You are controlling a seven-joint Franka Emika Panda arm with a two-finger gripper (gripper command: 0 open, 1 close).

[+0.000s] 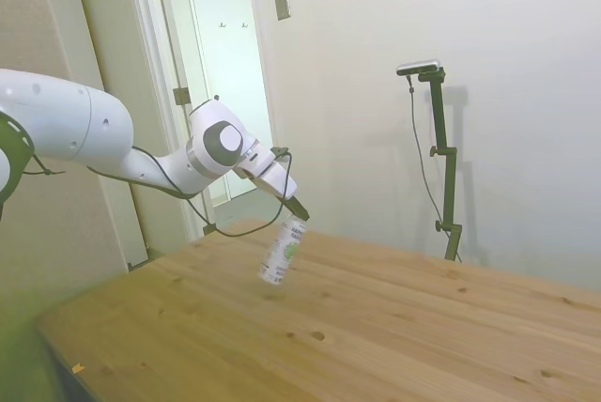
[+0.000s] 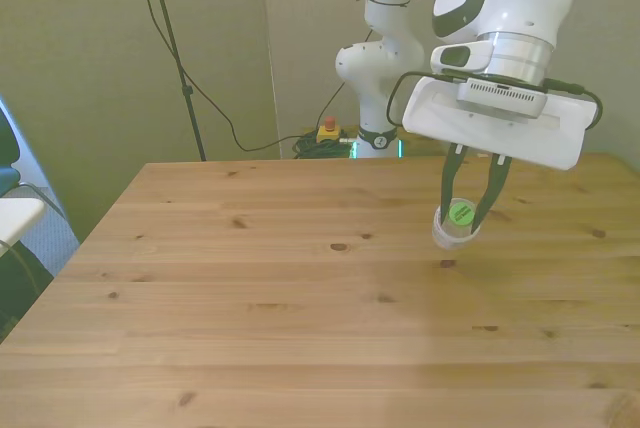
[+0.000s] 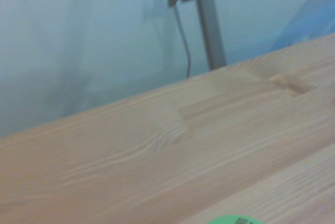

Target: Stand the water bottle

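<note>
Pincer first: we see the dark two-finger pincer (image 2: 472, 210) of the white Franka arm (image 1: 66, 130) closed on the neck end of the small clear plastic water bottle with a green cap and white label (image 1: 283, 250), holding it clear of the wood. From there we go largest to smallest.

We see the pale wooden worktop (image 2: 250, 308) filling the lower half of the front view, its planks knotted and bare around the bottle.

In the side view we find the arm reaching in and the pincer angled downward, with the bottle hanging below the fingertips, cap uppermost and base lowest. It tilts a little off vertical, and its base sits just above the worktop with a faint shadow under it; we cannot tell for certain whether the base touches.

In the front view we look down the bottle's length: the green cap (image 2: 460, 214) shows as a round disc between the two fingers (image 2: 449, 180), toward the front view's right.

In the wrist view we make out only the rim of the green cap (image 3: 234, 220) at the frame's edge.
</note>
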